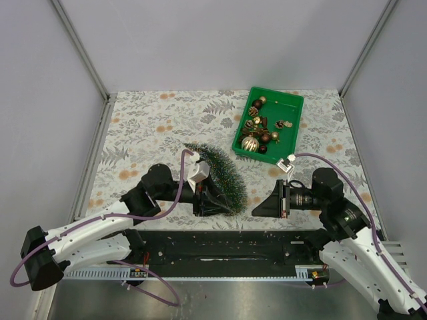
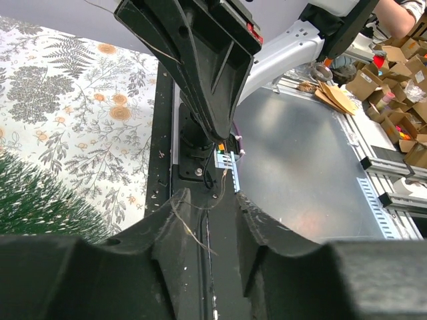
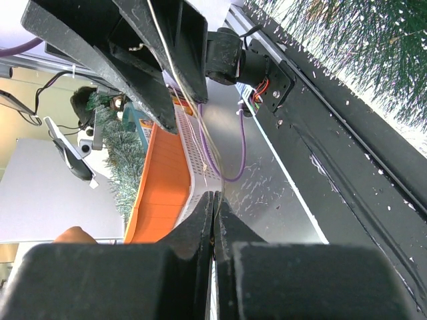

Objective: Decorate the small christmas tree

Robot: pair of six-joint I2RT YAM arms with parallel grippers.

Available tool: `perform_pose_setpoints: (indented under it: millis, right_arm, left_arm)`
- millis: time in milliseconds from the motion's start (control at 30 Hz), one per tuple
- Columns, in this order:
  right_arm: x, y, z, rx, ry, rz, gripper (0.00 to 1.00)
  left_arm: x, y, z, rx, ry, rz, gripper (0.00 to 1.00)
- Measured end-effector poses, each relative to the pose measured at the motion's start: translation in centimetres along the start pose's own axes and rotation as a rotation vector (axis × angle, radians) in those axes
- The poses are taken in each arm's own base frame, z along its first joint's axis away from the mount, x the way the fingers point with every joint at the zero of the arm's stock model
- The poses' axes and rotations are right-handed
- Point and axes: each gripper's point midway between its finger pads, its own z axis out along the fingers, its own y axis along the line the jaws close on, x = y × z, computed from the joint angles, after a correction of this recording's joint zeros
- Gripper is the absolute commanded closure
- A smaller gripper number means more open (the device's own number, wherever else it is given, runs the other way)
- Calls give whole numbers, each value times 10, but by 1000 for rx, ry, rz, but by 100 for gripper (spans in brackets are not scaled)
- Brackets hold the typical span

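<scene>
Locate the left gripper near the table's middle front. Its fingers stand apart, so treat it as released; a thin thread curls across the gap between them. Note that the tree lies tilted on the patterned table, with its tip pointing to the far left and its wide end to the near right. The left gripper hovers well above the tree's near end. Next, check the right gripper, which sits just right of the tree's wide end and faces the left gripper. Its fingers are pressed together, clenched on the thread that runs out from their tips toward the left gripper. Beyond it, toward the back, find the green bin holding the ornaments, well apart from both grippers.
</scene>
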Motion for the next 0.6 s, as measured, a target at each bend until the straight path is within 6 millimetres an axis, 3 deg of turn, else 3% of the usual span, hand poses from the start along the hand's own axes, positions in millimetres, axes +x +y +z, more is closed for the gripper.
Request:
perform_pose_setpoints:
  millis: [167, 333, 467, 600]
  right_arm:
    - [-1, 0, 1, -8, -8, 1, 100]
    - [1, -3, 2, -8, -17, 1, 98]
    - [3, -6, 1, 2, -22, 0, 63]
    - [3, -14, -3, 75, -27, -14, 42]
  left_arm:
    - [-1, 1, 0, -4, -5, 6, 97]
    - [-2, 1, 1, -7, -9, 17, 100]
    - [-2, 1, 1, -6, -8, 23, 100]
    - [-2, 1, 1, -1, -6, 34, 100]
